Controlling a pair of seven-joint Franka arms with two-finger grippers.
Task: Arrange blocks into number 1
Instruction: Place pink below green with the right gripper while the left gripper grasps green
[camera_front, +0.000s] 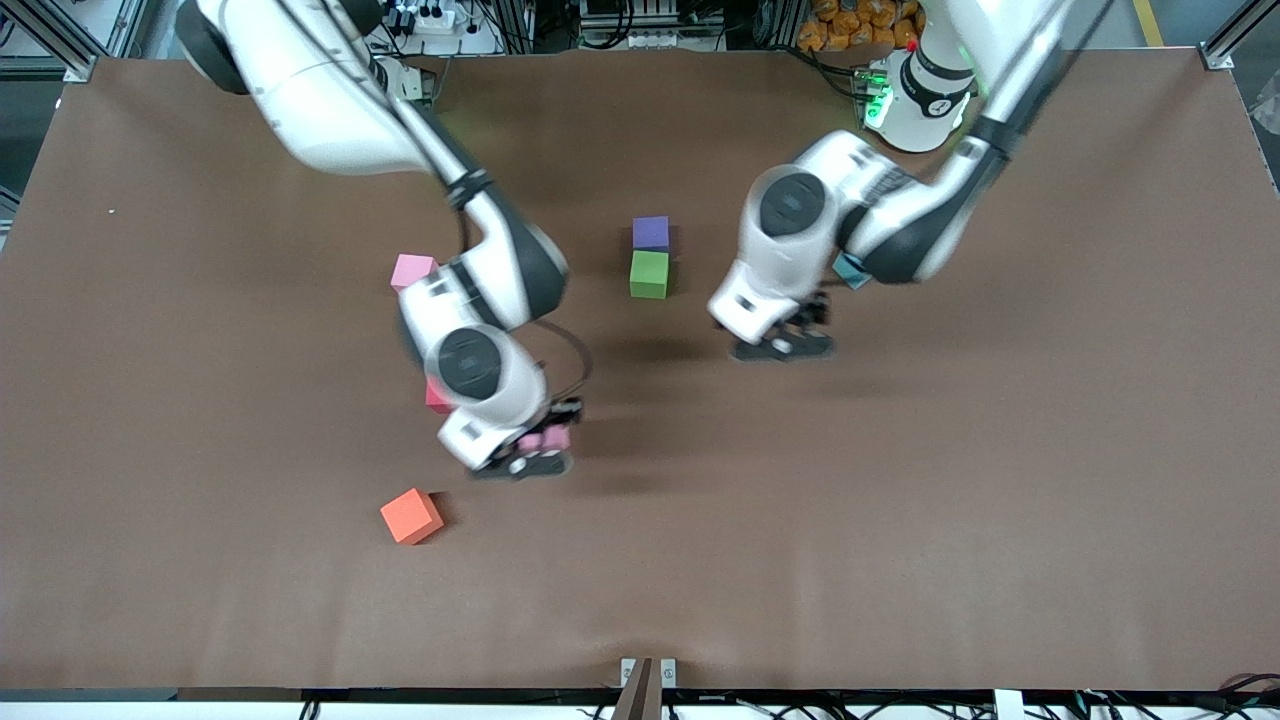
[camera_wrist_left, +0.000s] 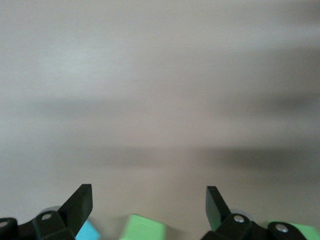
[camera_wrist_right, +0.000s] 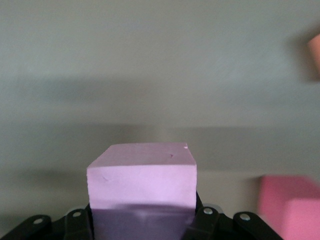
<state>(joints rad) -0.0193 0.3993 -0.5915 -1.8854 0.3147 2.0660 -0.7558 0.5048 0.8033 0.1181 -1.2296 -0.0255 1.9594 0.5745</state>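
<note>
A purple block (camera_front: 651, 232) sits mid-table with a green block (camera_front: 649, 274) touching it on the side nearer the front camera. My right gripper (camera_front: 545, 448) is shut on a pink block (camera_front: 550, 438) (camera_wrist_right: 141, 172), held over bare table. Under that arm a red block (camera_front: 436, 398) (camera_wrist_right: 290, 207) peeks out. A second pink block (camera_front: 413, 270) lies beside the right arm. An orange block (camera_front: 411, 516) lies nearest the front camera. My left gripper (camera_front: 785, 338) (camera_wrist_left: 149, 192) hangs open and empty. Beneath it show a green block (camera_wrist_left: 142, 229) and a light blue block (camera_front: 852, 270) (camera_wrist_left: 88, 233).
The brown table (camera_front: 900, 500) has wide bare stretches toward the front camera and at both ends. Another patch of green (camera_wrist_left: 300, 231) shows by one left finger. Cables and equipment sit off the table's edge by the arm bases.
</note>
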